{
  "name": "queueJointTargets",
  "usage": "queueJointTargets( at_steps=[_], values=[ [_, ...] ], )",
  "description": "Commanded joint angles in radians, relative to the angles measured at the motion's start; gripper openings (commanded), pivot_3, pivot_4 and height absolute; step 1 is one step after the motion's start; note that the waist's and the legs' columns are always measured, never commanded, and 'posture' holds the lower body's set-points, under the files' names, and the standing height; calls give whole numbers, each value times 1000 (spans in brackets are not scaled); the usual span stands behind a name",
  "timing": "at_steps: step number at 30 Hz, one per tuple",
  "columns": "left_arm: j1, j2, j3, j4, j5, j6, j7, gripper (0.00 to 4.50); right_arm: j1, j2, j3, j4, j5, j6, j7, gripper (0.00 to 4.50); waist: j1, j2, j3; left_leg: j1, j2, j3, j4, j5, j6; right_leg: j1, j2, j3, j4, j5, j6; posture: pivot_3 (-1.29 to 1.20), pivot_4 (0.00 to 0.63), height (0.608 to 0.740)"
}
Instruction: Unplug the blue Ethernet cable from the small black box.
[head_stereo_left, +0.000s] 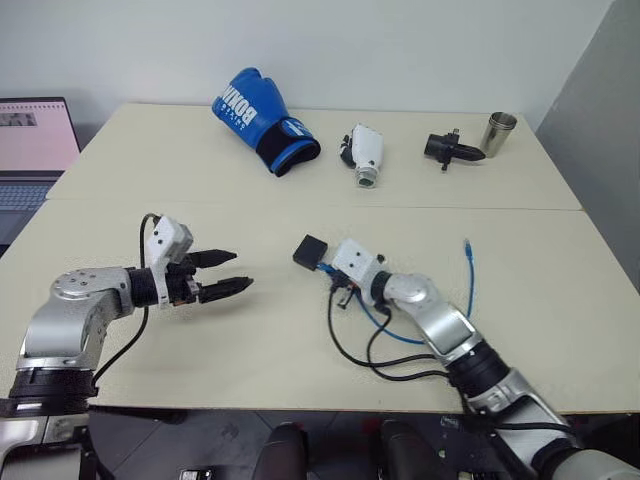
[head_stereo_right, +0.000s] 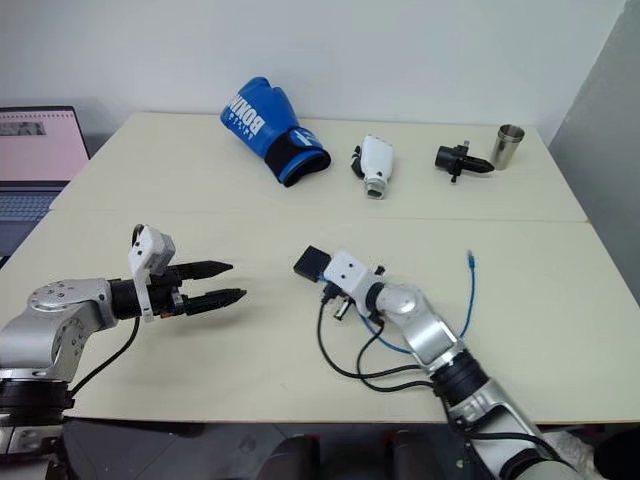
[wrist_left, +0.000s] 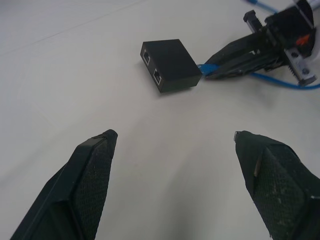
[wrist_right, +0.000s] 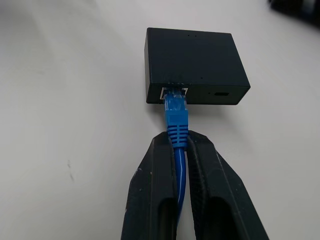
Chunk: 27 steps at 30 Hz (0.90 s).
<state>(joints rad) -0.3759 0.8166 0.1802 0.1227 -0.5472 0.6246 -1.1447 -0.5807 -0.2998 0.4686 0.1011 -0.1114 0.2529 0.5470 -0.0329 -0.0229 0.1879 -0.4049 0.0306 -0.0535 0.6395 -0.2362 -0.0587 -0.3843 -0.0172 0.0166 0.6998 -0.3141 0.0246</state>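
Small black box (wrist_right: 192, 62): matt black plastic, smooth faces, faint pinholes along top edge. Blue Ethernet cable (wrist_right: 176, 117): glossy bright-blue rubbery sheath, ribbed boot, clear plastic plug. Right gripper (wrist_right: 182, 145): matt black fingers, smooth outer skin, pinched onto cable sheath. Left gripper (wrist_left: 172, 142): black fingers (wrist_left: 95, 170) with rough cross-hatched pads, slightly scuffed. Table (head_stereo_left: 250, 370): pale cream laminate, smooth, low sheen. Boxing glove (head_stereo_left: 262, 120) at 11 o'clock: glossy blue leather-like skin, black cuff. Cup (head_stereo_left: 498, 134) at 1 o'clock: brushed metal, dull shine.
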Motion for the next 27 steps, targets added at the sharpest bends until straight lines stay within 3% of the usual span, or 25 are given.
queueJointTargets(
  at_steps=[1, 5, 10, 27],
  values=[
    [-65, -1, 57, -40, -160, 215, 6, 4017, -48, -88, -11, -60, -76, -311, 28, 37, -2, 0, 0, 0, 0, 0, 0, 0, 0, 0, 0, 0, 0, 0, 0, 0, 150, 740],
    [-96, -16, 48, -82, -261, 372, 16, 4017, -88, -190, -11, 12, -150, -607, 30, 37, -13, 0, 0, 1, 0, 0, 1, 0, 0, 0, 0, 1, 1, 0, 0, 0, 150, 740],
    [-130, -63, 21, -145, -321, 430, 34, 4017, -114, -229, -20, 68, -159, -780, 52, 36, -13, 0, 0, 1, 0, 1, 1, 0, 0, 1, 0, 1, 1, 0, 0, 0, 150, 740],
    [-154, -122, -23, -115, -311, 428, 31, 4017, -112, -157, -55, 12, -118, -807, 125, 35, -6, 0, 0, 2, -1, 0, 4, 0, 0, 3, -1, 1, 2, 0, 0, 0, 150, 740]
  ],
)
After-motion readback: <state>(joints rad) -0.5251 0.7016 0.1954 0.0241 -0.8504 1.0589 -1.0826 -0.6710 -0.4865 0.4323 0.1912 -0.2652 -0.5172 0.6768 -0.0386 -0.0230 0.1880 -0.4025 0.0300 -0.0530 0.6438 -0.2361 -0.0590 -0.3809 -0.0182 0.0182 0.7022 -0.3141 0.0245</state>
